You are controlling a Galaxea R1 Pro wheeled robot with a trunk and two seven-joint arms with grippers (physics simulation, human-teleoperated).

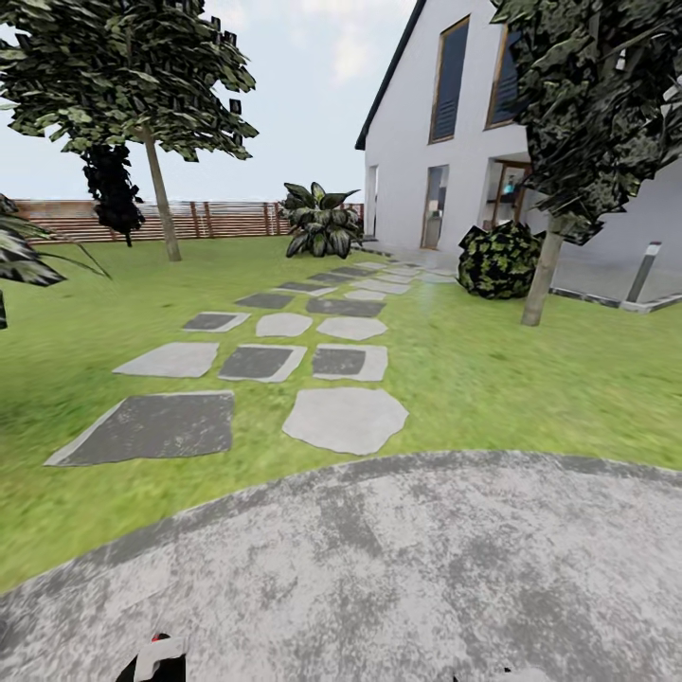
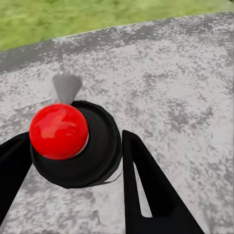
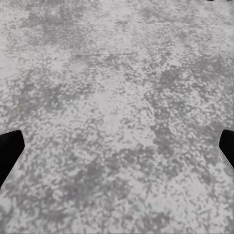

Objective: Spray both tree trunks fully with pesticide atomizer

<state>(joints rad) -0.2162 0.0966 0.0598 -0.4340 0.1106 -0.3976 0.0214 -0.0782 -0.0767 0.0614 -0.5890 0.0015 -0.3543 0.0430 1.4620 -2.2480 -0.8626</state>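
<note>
Atomizer (image 2: 73, 146) was black, round, red ball top, grey nozzle. Left gripper (image 2: 73, 161) squeezed it. Right gripper (image 3: 117, 151) spread wide over grey paving (image 3: 117, 97).

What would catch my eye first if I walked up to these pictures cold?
Probably the glossy red ball on a black round body, sitting between the left gripper's dark fingers above grey paving. Next, the grey stepping slabs crossing the lawn toward a white house, a tall tree on each side.
</note>
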